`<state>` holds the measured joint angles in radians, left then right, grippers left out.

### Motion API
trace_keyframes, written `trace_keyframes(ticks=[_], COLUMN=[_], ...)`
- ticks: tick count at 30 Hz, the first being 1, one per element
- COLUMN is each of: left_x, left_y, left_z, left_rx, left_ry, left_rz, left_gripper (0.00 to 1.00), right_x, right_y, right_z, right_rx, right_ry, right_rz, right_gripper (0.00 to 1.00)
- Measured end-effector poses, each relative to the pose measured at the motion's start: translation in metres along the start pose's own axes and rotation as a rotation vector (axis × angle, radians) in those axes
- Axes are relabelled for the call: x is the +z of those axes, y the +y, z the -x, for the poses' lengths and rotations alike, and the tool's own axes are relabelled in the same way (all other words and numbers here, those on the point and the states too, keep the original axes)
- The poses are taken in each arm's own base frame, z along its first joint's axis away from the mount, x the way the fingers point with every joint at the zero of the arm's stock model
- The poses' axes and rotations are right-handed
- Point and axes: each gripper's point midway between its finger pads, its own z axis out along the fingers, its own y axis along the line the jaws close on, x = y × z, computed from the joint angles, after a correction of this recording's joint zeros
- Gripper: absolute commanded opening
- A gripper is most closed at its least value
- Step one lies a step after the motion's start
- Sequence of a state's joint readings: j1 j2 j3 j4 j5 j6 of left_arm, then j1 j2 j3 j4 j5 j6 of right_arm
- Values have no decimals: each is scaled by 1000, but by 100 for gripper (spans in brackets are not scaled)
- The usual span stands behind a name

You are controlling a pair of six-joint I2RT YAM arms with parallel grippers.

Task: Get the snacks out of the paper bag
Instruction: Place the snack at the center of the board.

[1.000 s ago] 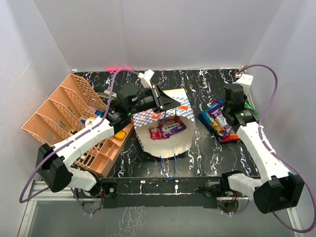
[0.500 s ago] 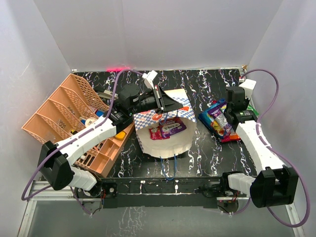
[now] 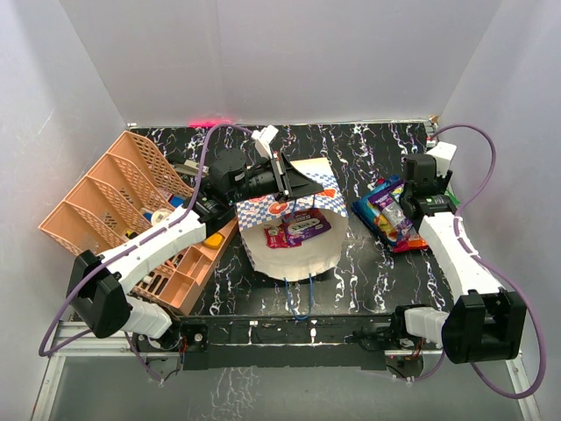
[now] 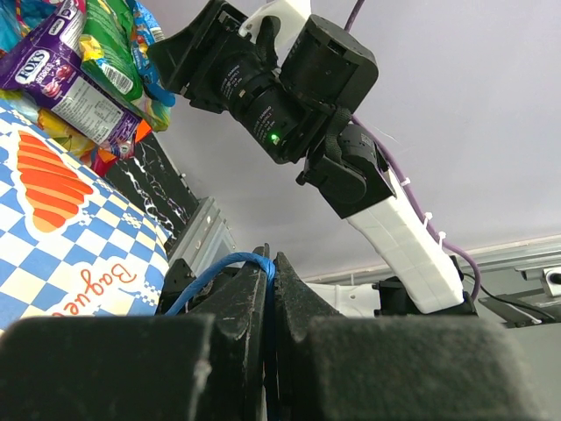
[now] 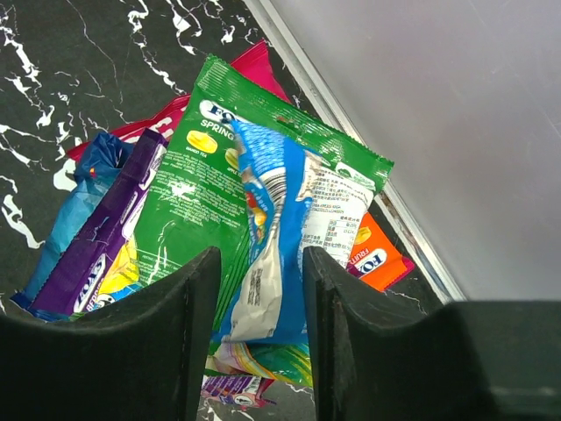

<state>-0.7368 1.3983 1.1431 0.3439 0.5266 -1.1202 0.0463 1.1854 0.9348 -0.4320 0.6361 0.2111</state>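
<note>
The paper bag [image 3: 294,263] lies in the middle of the table, its mouth facing the near edge. A magenta and a purple snack [image 3: 302,230] lie inside it. My left gripper [image 3: 316,186] is shut on the bag's blue cord handle [image 4: 219,267] and holds that side up; the chequered bag wall [image 4: 70,237] shows beside its fingers. My right gripper [image 5: 260,259] hovers open over a pile of snacks [image 3: 390,215] at the right. A blue packet [image 5: 272,219] lies between its fingers, on top of a green packet [image 5: 184,202], with purple [image 5: 105,237] and orange [image 5: 375,256] packets around.
A peach latticed basket [image 3: 123,210] with bottles and tubes stands tilted at the left, close to my left arm. The snack pile lies against the table's right edge [image 5: 351,132] and the white side wall.
My right gripper's jaws have spread apart and the blue packet now lies loose on the pile. The right arm moved slightly down. The left gripper and the bag have not moved.
</note>
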Motion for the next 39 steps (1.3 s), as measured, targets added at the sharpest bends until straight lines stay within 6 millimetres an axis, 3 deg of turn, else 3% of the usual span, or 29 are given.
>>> trace_keyframes(ticks=[9, 16, 19, 22, 25, 27, 32, 39], left_x=[0, -1, -1, -2, -4, -5, -8, -15], left_y=[0, 3, 7, 11, 11, 10, 18, 39], left_z=[-1, -2, -3, -5, -3, -1, -2, -6], left_rx=[-1, -6, -9, -12, -11, -5, 0, -6], left_ry=[5, 9, 16, 26, 32, 33, 48, 65], left_rz=[-1, 11, 26, 50, 71, 79, 131, 221], left_gripper=[0, 0, 0, 0, 0, 0, 0, 0], right_x=[-12, -40, -76, -131, -175, -189, -195, -222], right_y=[4, 34, 81, 134, 155, 148, 115, 107], right_z=[9, 29, 30, 15, -4, -9, 3, -20], right_rx=[11, 14, -66, -196, -282, -296, -292, -522], right_ry=[-6, -42, -72, -111, -143, -169, -232, -354], right_rz=[63, 229, 396, 613, 773, 812, 767, 994], right_gripper=[74, 91, 98, 98, 98, 98, 98, 98])
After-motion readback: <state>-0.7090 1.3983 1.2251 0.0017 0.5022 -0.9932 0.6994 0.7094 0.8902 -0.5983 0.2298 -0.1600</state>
